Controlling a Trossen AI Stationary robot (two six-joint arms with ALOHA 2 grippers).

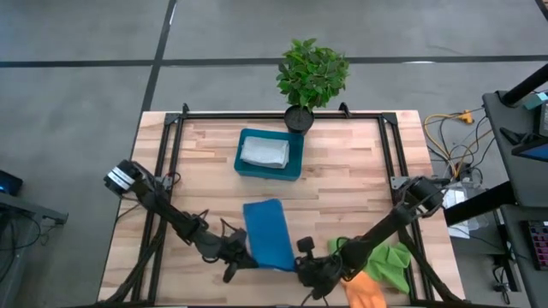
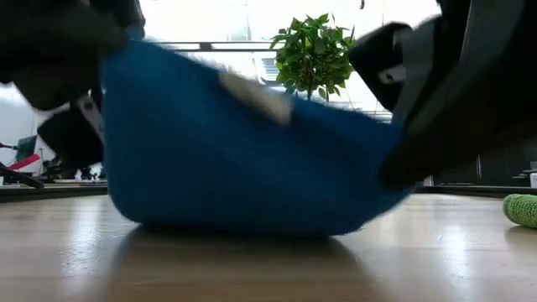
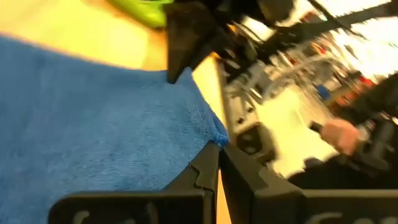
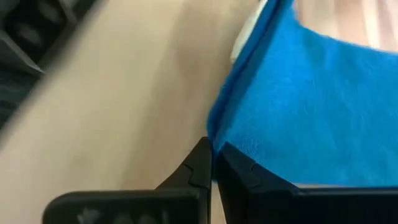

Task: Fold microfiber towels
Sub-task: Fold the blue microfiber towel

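Grey-white towel [image 1: 264,151] folded, sits in tray [image 1: 241,165]. Both grippers, L [image 1: 238,255] & R [image 1: 301,263], pinch blue towel [image 1: 267,233] corners just in front of tray, mid-fold. Green towel [image 1: 390,261] & orange towel [image 1: 366,290] not yet done.

the high view is evenly lit and sharp, with soft short shadows beside the arms on the table [image 1: 360,171]. the low view faces bright windows: the background is washed out, the plant [image 2: 312,52] is backlit, and the blue towel [image 2: 243,159] and dark arms close to the lens are smeared by blur. a pale sheen lies on the tabletop there. the left wrist view is streaked with motion blur, its far side overexposed. the right wrist view is soft, the towel edge unfocused.
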